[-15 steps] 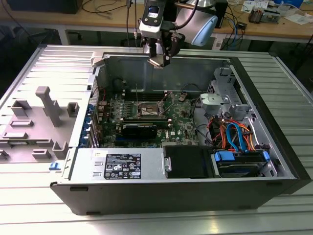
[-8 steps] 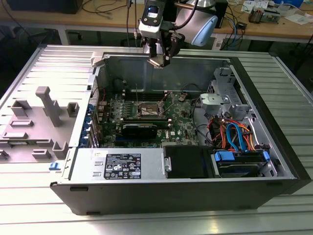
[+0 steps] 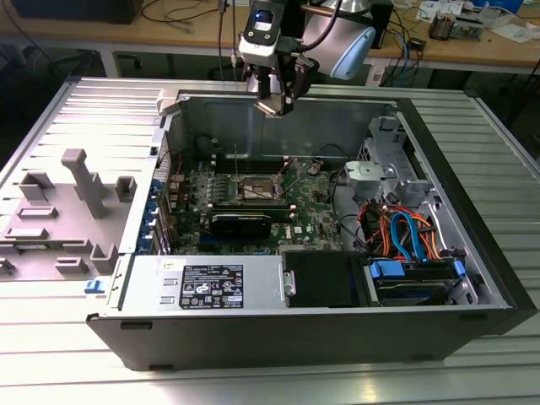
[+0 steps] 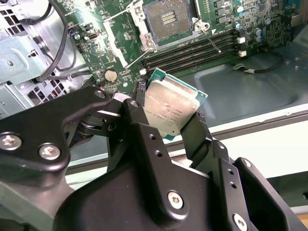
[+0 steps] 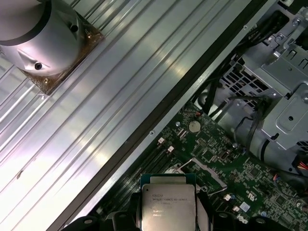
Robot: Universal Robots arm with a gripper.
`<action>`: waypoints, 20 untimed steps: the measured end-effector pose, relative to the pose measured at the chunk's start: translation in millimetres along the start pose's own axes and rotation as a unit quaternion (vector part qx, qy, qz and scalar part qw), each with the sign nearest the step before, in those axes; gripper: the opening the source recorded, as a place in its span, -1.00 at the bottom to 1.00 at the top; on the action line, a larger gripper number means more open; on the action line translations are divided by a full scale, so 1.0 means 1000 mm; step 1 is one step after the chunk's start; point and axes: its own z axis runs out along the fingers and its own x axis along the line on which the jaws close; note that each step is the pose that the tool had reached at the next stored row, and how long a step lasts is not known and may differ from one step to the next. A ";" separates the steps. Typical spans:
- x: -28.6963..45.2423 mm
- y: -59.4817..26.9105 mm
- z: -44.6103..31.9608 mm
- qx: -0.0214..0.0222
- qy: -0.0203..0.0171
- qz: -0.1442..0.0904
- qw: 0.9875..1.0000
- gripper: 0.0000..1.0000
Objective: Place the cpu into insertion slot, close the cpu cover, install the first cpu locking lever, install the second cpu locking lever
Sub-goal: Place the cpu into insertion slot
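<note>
My gripper (image 3: 278,101) hangs above the rear wall of the open computer case (image 3: 126,337), shut on the cpu (image 4: 171,108). The chip is a small square with a silver-grey top and a green edge, pinched by two opposite sides between the black fingers (image 4: 139,125). It also sits in the gripper in the first wrist view (image 5: 167,202). The insertion slot (image 4: 169,20) lies bare on the green motherboard (image 3: 304,224), well below and in front of the chip. The cpu cover (image 5: 211,174) appears swung open beside the slot. Two thin locking levers (image 4: 211,41) stick out unlatched.
A black heatsink block (image 3: 240,224) lies in front of the socket. On the exterior view's right are a drive cage (image 3: 388,173) and coloured cables (image 3: 405,236). A power supply (image 3: 202,283) sits at the front. A grey parts fixture (image 3: 59,211) rests on the ribbed table at the left.
</note>
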 end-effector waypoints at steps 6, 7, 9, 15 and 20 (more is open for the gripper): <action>-0.0001 -0.0003 0.0008 0.000 -0.002 0.020 1.000 0.09; -0.0001 -0.0003 0.0008 0.000 -0.002 0.020 1.000 0.09; -0.0001 -0.0003 0.0008 0.000 -0.002 0.020 1.000 0.09; -0.0002 -0.0004 0.0008 0.000 -0.002 0.020 1.000 0.09; -0.0003 -0.0004 0.0010 0.000 -0.002 0.026 1.000 0.09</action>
